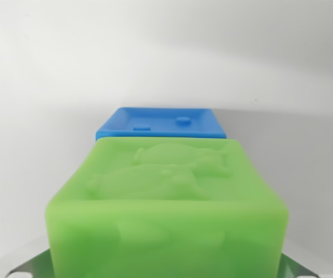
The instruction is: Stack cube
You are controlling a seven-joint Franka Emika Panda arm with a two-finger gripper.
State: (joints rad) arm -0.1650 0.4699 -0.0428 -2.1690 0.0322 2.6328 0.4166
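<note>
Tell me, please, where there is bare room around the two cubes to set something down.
Bare white surface lies open at the wrist view's left of the green cube and blue cube, and likewise at the right and beyond the blue one. The middle is crowded: the two cubes sit close together, any gap hidden.

You are looking at a plain test spot, like a lab. All around is a bare white table (33, 145) and white wall (166, 40), with only toy blocks (166, 202).
</note>
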